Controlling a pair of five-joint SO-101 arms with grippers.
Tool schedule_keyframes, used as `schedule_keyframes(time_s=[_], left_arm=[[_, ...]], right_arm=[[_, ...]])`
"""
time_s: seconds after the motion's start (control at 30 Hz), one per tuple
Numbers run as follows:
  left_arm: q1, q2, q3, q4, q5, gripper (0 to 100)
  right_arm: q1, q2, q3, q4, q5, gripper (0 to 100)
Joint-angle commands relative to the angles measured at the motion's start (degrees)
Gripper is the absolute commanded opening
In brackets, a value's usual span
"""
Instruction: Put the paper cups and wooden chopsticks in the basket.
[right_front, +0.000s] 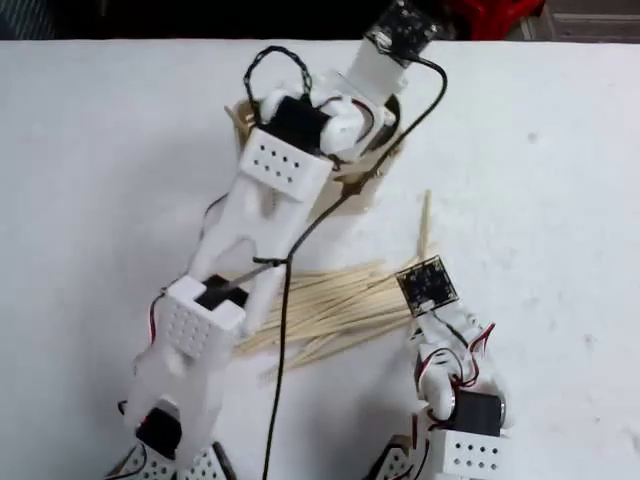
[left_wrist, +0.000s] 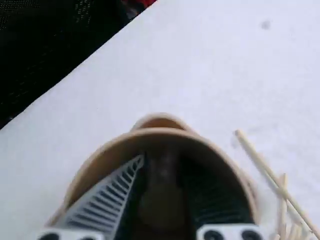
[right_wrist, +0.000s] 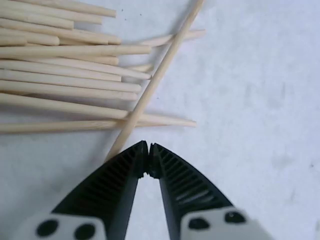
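- The right gripper (right_wrist: 149, 160) sits low in the frame, clenched with its tips touching and nothing between them, over the white table (right_front: 560, 150).
- Just beyond its tips lies a slanted chopstick (right_wrist: 160, 75), crossing the ends of the pile of wooden chopsticks (right_front: 330, 305) at the centre of the high view.
- Farther up, at top centre, the left gripper (left_wrist: 165, 167) reaches into a tan round container (right_front: 365, 185). Its fingers stand apart inside the rim, and whether this is a cup or the basket cannot be told.
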Motion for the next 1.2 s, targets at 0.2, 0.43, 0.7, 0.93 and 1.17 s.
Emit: schedule_keyframes(time_s=[0.2,0.43,0.7,0.93,1.17], left_arm=[[-3.03,-3.91,-0.26,0.18,-0.88,12],[-7.52,-19.38,-0.26,0.26,-0.88,12],[-15.52,-34.42,0.35,11.08,-0.88,12],[-31.43,-39.34,8.97,20.75,-0.88,12],[-37.14,-51.21,47.03,18.02,-8.35,12]], right_arm=[[-0.4,-0.48,0.44,0.13,0.35,1.8],[-0.4,-0.48,0.44,0.13,0.35,1.8],[-0.31,-0.57,0.44,-0.04,0.35,1.8],[0.04,-0.57,0.44,-0.13,0.26,1.8],[0.57,-0.57,-0.18,-2.68,0.44,1.8]])
